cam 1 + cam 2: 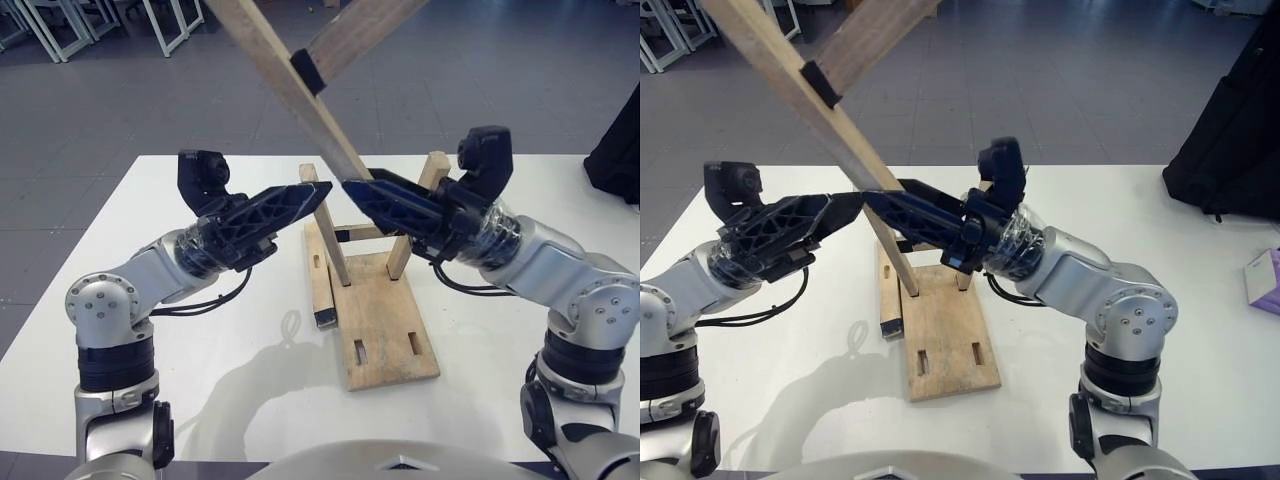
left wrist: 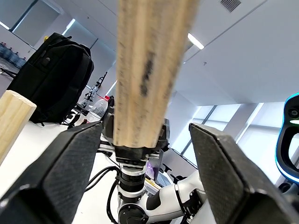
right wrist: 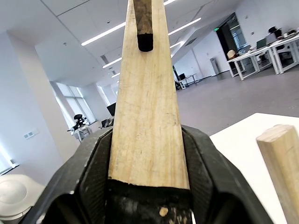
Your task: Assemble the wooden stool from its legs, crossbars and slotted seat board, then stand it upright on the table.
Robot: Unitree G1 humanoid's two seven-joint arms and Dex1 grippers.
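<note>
The slotted seat board (image 1: 385,330) lies flat on the white table. Two legs (image 1: 335,255) (image 1: 405,245) stand in it, joined by a short crossbar (image 1: 365,233). My right gripper (image 1: 355,190) is shut on the lower end of a long leg (image 1: 290,85), held raised and slanting over the board. A second piece (image 1: 365,30) is joined to that leg by its own black end. My left gripper (image 1: 318,193) is open at the same spot, its fingertips just short of the held leg (image 2: 149,70). The right wrist view shows the leg (image 3: 147,116) clamped between the jaws.
A loose wooden bar (image 1: 322,290) lies on the table (image 1: 200,330) along the board's left edge. A black backpack (image 1: 1230,110) stands off the table's far right, and a purple box (image 1: 1265,280) lies at its right edge.
</note>
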